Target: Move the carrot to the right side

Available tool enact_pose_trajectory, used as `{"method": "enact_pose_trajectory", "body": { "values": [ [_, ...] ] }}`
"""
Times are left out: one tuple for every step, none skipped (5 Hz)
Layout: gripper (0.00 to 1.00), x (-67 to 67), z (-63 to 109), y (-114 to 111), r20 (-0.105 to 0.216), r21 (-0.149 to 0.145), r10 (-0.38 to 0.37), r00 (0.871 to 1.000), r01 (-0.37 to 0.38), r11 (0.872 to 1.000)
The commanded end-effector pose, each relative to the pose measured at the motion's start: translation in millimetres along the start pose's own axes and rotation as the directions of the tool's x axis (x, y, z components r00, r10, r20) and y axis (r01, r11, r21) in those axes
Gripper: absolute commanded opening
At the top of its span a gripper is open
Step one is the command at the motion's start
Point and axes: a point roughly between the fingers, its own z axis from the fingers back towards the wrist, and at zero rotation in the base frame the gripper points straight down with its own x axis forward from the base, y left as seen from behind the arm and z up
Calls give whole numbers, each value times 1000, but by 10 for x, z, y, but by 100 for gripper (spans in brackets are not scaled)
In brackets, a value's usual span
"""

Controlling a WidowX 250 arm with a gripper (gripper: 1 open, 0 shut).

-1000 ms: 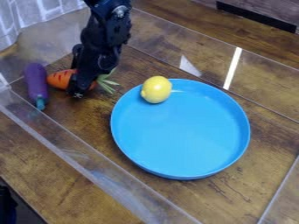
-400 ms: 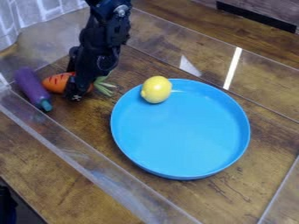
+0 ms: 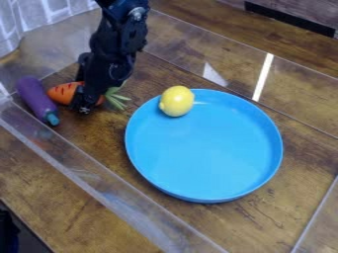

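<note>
The carrot (image 3: 66, 93), small and orange with a green leafy top (image 3: 119, 98), lies on the wooden table at the left. My black gripper (image 3: 90, 98) reaches down from above with its jaws shut on the carrot's leafy end, fingertips low at the table. Most of the orange body pokes out to the left of the fingers.
A purple eggplant (image 3: 35, 99) lies just left of the carrot, nearly touching it. A large blue plate (image 3: 211, 148) fills the middle and right, with a yellow lemon (image 3: 177, 100) on its upper left rim. A clear plastic sheet edge (image 3: 79, 168) runs along the front left.
The eggplant and carrot have shifted slightly left and down the table compared with a second ago. The gripper has stayed in place, shut on the carrot.
</note>
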Motion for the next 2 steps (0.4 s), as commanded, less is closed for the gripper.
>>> {"method": "enact_pose_trajectory", "body": {
  "values": [
    [0, -22, 37, 148, 3, 13, 38, 999, -38, 999],
    [0, -25, 12, 205, -5, 4, 54, 999, -54, 999]
  ]
}}
